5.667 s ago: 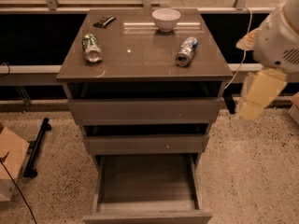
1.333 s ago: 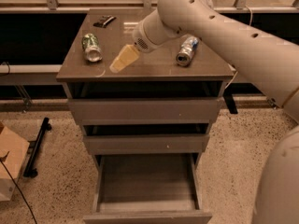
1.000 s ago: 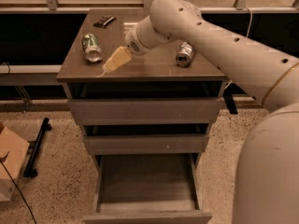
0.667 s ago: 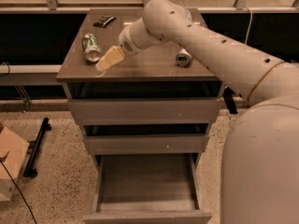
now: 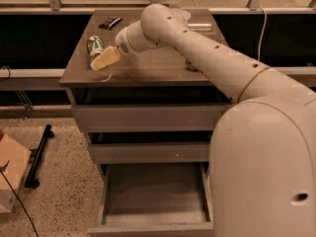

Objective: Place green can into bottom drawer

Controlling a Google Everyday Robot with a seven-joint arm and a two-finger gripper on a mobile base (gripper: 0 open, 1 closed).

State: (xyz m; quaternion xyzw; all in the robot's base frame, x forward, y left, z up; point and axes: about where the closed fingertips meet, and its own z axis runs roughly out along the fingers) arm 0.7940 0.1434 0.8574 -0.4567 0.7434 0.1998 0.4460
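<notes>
Down at the front, the robot's bulky white arm (image 5: 261,167) fills the lower right corner and hides the right edge of the cabinet. Beside it the bottom drawer (image 5: 153,194) stands pulled out, its bare grey floor in plain sight. To the left, on the speckled floor, sit a cardboard box (image 5: 10,174) and a black stand (image 5: 38,154). Above the open drawer come the middle drawer (image 5: 148,152) and the top drawer (image 5: 148,117), both with their flat fronts pushed in. The arm reaches up and leftward over the cabinet top (image 5: 143,68), ending in the yellowish gripper (image 5: 104,58), which hangs low over the left part of the top. How wide it stands, and whether it has hold of anything, I cannot tell. The green can (image 5: 95,44) lies on the cabinet top just behind the gripper, partly covered by it; whether they touch is unclear. Further back, near the rear left, rests a small dark object (image 5: 109,22)
</notes>
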